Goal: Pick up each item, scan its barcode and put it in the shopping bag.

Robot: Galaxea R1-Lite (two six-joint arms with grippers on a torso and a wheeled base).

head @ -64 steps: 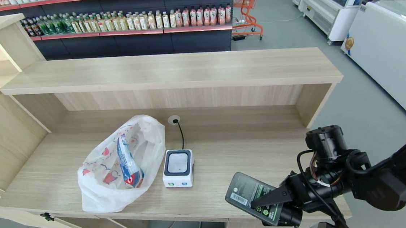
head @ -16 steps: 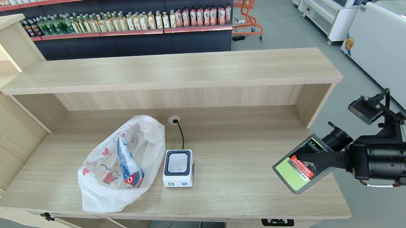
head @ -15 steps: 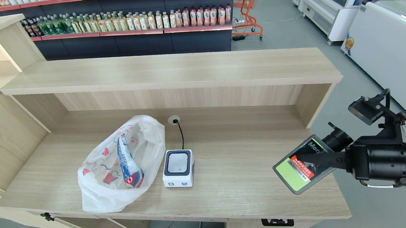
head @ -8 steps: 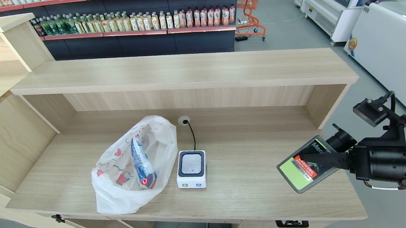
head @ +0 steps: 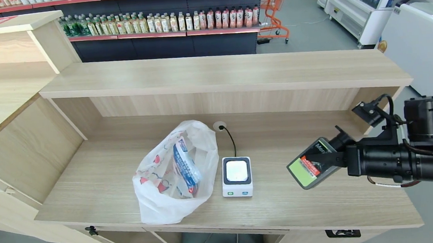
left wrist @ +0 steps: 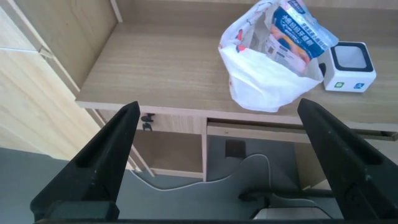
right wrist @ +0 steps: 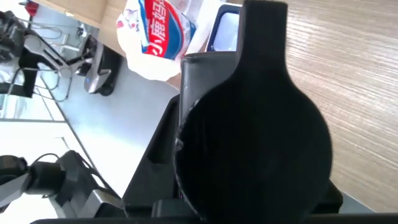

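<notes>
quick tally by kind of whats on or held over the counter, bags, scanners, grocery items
shopping bag: 1
barcode scanner: 1
grocery items: 2 (blue packet inside the bag; green-and-black pack held by the right end effector above the counter)
Total: 4

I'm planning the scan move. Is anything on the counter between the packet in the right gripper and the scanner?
Nothing visible does. Only bare counter lies between the packet, held by the right gripper, and the scanner.
</notes>
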